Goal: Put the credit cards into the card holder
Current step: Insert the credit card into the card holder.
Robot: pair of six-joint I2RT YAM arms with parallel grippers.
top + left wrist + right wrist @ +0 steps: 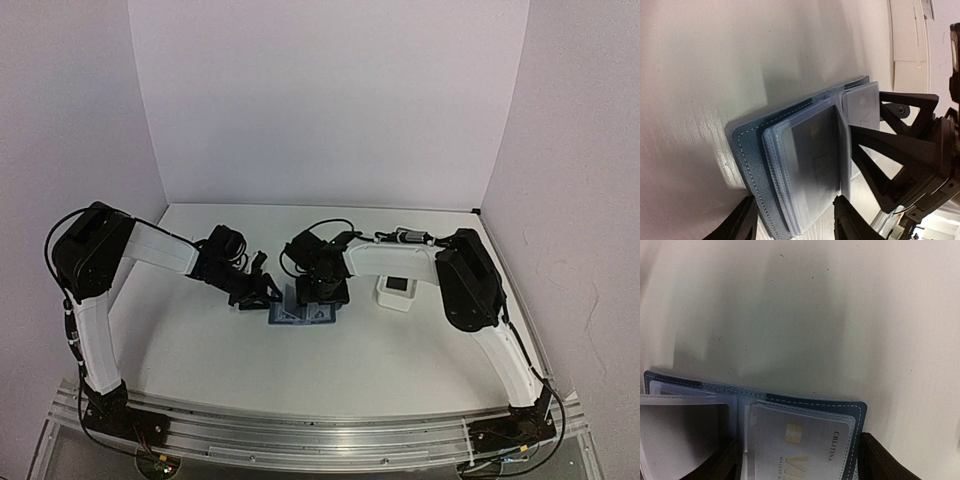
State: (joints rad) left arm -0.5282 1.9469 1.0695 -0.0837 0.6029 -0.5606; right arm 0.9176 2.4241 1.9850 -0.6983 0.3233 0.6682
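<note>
The dark-blue card holder [300, 316] lies open on the table between both grippers. In the left wrist view a frosted sleeve, partly in shadow, lies in the holder's [752, 150] near half, and a pale card [862, 102] sits in the far half. The right wrist view shows the pale card [800, 442], with a gold chip and lettering, inside a slot of the holder [852, 410]. My left gripper [262, 292] [796, 225] is open, with its fingers either side of the frosted sleeve's half. My right gripper [322, 292] [797, 465] is open and straddles the pale card's half.
A small white box [397, 291] stands just right of the right gripper and also shows in the left wrist view [910, 45]. White walls close the back and both sides. The right gripper's black fingers [900, 150] reach close to the left gripper.
</note>
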